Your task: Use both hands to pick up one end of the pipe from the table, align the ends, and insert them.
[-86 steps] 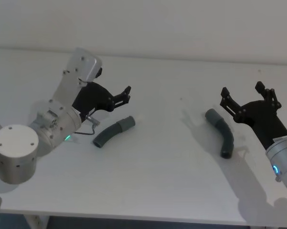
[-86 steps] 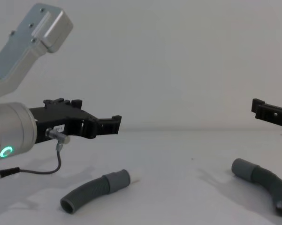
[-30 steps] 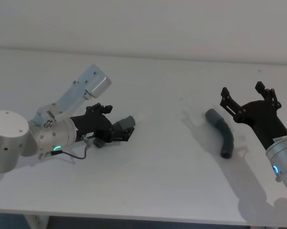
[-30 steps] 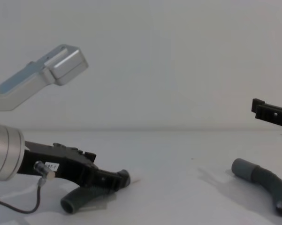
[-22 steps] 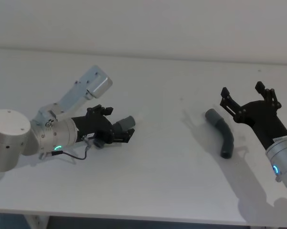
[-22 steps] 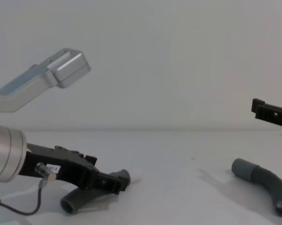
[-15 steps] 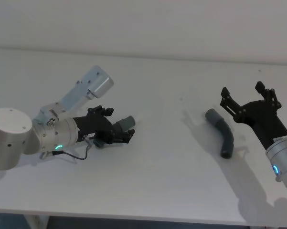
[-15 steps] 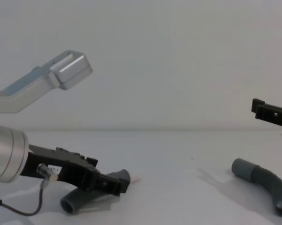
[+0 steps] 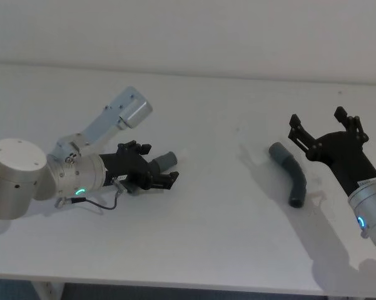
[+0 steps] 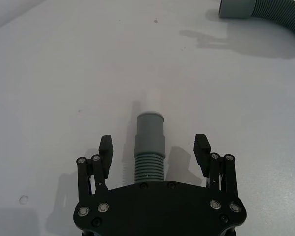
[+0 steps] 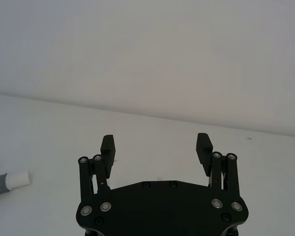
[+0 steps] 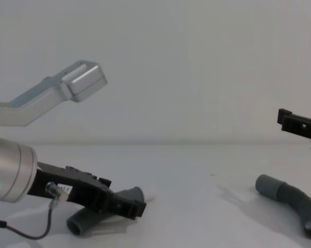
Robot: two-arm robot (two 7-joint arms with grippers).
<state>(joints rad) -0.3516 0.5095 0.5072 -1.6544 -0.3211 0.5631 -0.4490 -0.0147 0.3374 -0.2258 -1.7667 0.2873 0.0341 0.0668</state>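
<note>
The white surface (image 9: 213,206) carries two curved dark-grey corrugated hose pieces well apart: the white-tipped piece (image 9: 166,159) on its left part, the plain-cuffed piece (image 9: 292,178) on its right.

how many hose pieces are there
2. One hose piece lies on the robot's left, between the fingers of the open left gripper. The other lies free on the right, near the open right gripper.

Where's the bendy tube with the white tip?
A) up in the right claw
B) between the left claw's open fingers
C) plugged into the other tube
B: the white-tipped hose piece lies on the table between the open fingers of the left gripper; the right gripper hangs empty near the other hose piece.
</note>
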